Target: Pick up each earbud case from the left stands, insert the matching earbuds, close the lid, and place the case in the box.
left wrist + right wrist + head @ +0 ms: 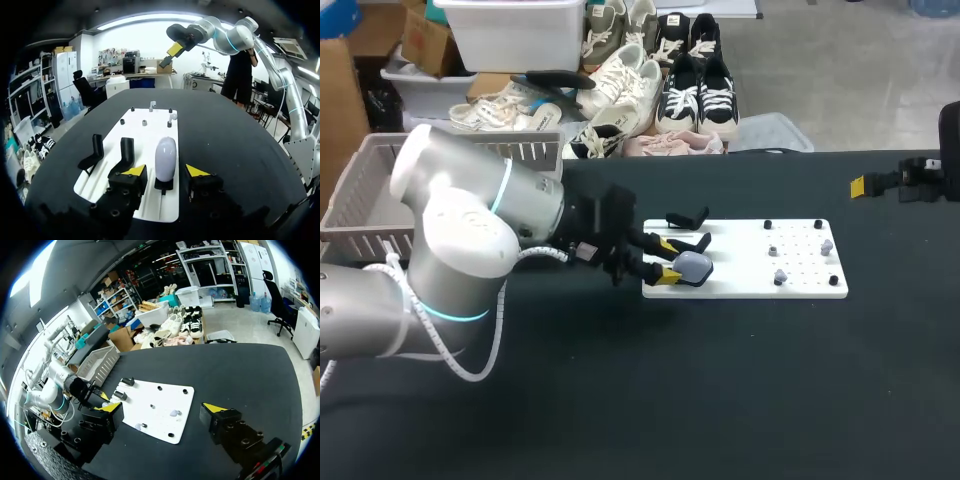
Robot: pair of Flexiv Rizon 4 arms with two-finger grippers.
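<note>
While low over the board, left end effector open astride earbud case.

1 earbud case, 3 black stands, 1 white board, 1 basket

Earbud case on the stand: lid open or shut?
Shut: the earbud case shows as one smooth oval on its stand, no lid raised.

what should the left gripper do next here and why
Probably close the left gripper on the earbud case. The case stands upright on its stand between the open fingers, with a gap showing on each side, so it looks lined up for a grasp but not yet held.
</note>
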